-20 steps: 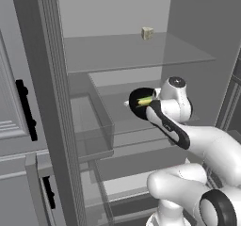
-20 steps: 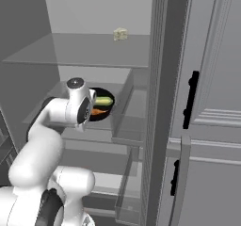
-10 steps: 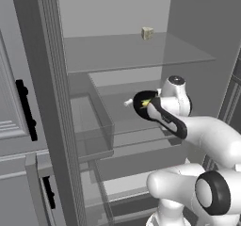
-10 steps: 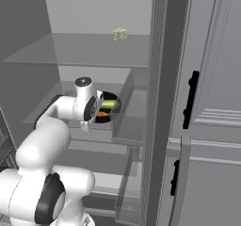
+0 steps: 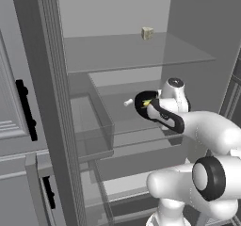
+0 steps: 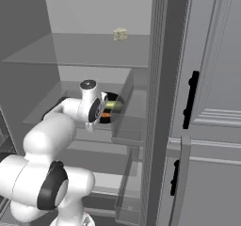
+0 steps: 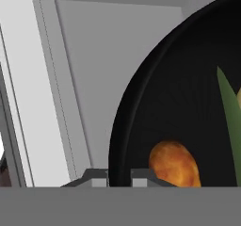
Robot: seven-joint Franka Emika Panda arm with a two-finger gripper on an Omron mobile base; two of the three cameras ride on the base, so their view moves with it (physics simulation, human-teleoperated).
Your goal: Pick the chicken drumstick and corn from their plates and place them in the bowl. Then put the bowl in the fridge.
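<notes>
The bowl point(image 5: 147, 103) is seen inside the open fridge point(image 6: 89, 55), held over a glass shelf point(image 5: 136, 121) in the middle of the cabinet, beside a clear drawer point(image 5: 92, 126). It is gripped by its rim: in the hand view the gripper point(image 7: 118, 178) is clamped with one fingertip on each side of the black wall. Inside the bowl lie the drumstick point(image 7: 175, 164) and the corn point(image 7: 230, 121) (only a strip of its green husk and a sliver of yellow are visible at the frame's edge). Both foods are thus judged to be already loaded, and the bowl carried into the fridge. Whether the bowl rests on the shelf or hangs just above it cannot be told. What is left appears to be setting it down, letting go and drawing the arm out. A small pale cube point(image 5: 147, 33) sits on the shelf above.
</notes>
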